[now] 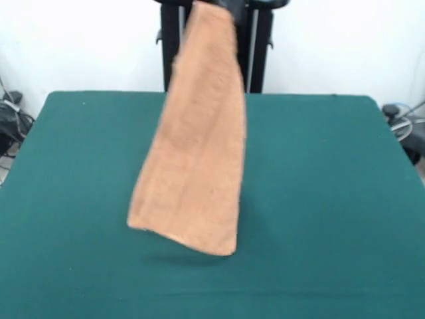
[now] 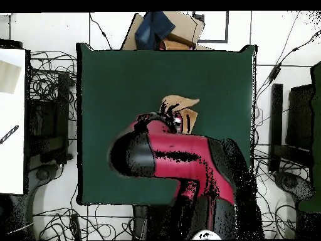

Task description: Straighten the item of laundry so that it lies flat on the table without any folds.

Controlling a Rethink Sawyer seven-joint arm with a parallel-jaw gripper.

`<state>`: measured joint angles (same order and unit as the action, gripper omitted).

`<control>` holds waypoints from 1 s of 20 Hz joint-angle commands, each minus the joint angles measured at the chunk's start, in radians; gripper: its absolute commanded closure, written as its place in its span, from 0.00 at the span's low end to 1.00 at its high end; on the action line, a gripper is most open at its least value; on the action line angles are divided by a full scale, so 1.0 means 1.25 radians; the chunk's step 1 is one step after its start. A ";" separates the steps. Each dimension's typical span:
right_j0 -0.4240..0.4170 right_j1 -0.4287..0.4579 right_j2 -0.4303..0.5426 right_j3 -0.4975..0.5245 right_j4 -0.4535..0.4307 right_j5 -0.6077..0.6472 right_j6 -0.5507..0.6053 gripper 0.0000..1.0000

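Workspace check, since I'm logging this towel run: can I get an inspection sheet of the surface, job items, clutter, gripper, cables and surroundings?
Surface: green table, bare apart from the towel.
Job's things: orange-tan towel hangs lengthwise from its top, lower edge just above the table with a shadow beneath; not flat.
Clutter: nothing seen on the table.
Gripper: gripper only at the top edge, at the towel's top; fingers hidden.
Cables: tangled wires on the floor around the table.
Surroundings: cardboard box with blue cloth beyond one table edge; white wall behind.
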<state>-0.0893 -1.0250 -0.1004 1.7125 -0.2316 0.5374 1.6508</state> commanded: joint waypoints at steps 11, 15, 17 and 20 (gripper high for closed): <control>0.168 0.241 -0.120 0.143 0.136 -0.288 0.441 0.00; 0.164 0.226 -0.119 0.148 0.142 -0.269 0.432 0.00; 0.159 0.216 -0.118 0.150 0.145 -0.258 0.423 0.00; 0.154 0.208 -0.116 0.151 0.149 -0.250 0.414 0.00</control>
<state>0.1062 -0.7660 -0.2157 1.8153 -0.0937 0.1916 1.9542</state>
